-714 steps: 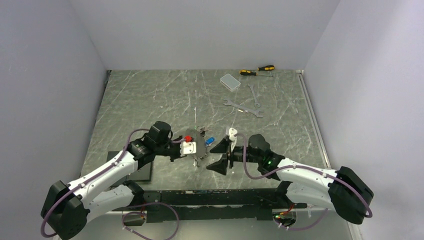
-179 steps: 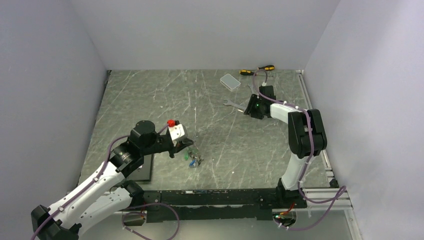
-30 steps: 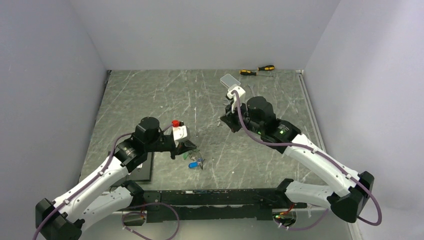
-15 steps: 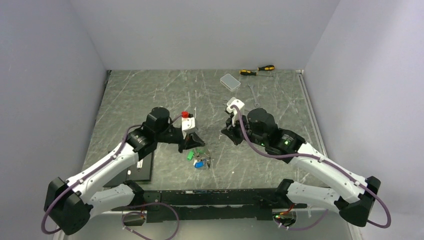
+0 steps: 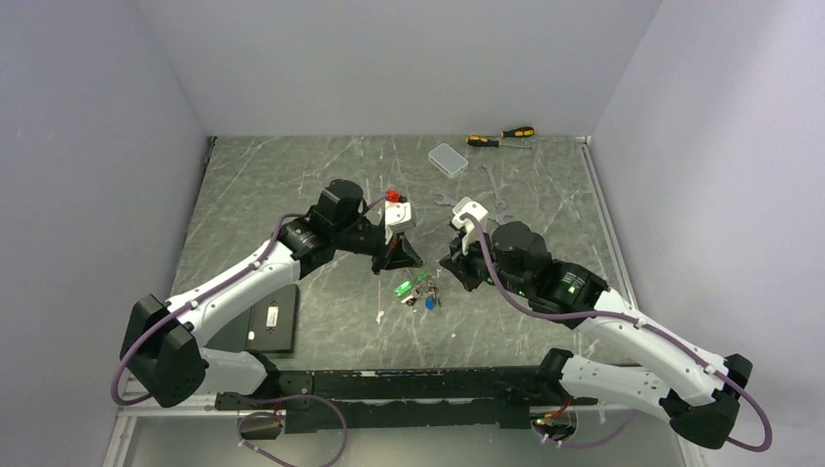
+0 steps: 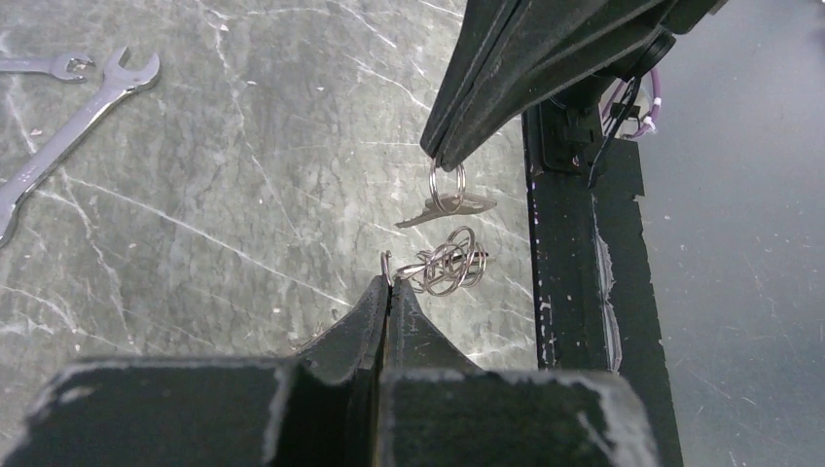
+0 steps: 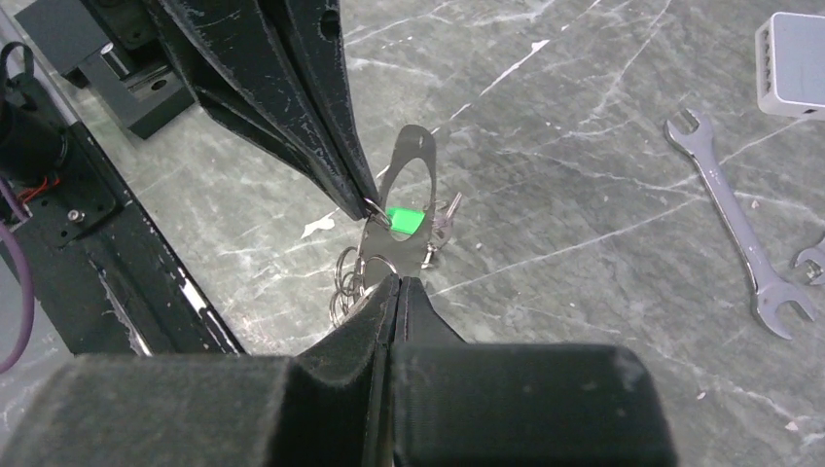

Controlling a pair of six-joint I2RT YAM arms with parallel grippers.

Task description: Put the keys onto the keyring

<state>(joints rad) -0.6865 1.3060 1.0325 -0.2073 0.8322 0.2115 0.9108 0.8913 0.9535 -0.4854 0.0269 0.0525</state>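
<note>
Left gripper, pinched shut on the keyring, meets right gripper, clamped on a wire ring just right of it; best to align hole and wire end slowly.

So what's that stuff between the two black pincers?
Keys on tangled wire rings, one green-headed, between the left end effector and right end effector; both wrist views show it.

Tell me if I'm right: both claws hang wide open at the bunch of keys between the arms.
Not open: the left claw and right claw are pinched shut, as both wrist views show. They do meet at the bunch of keys.
</note>
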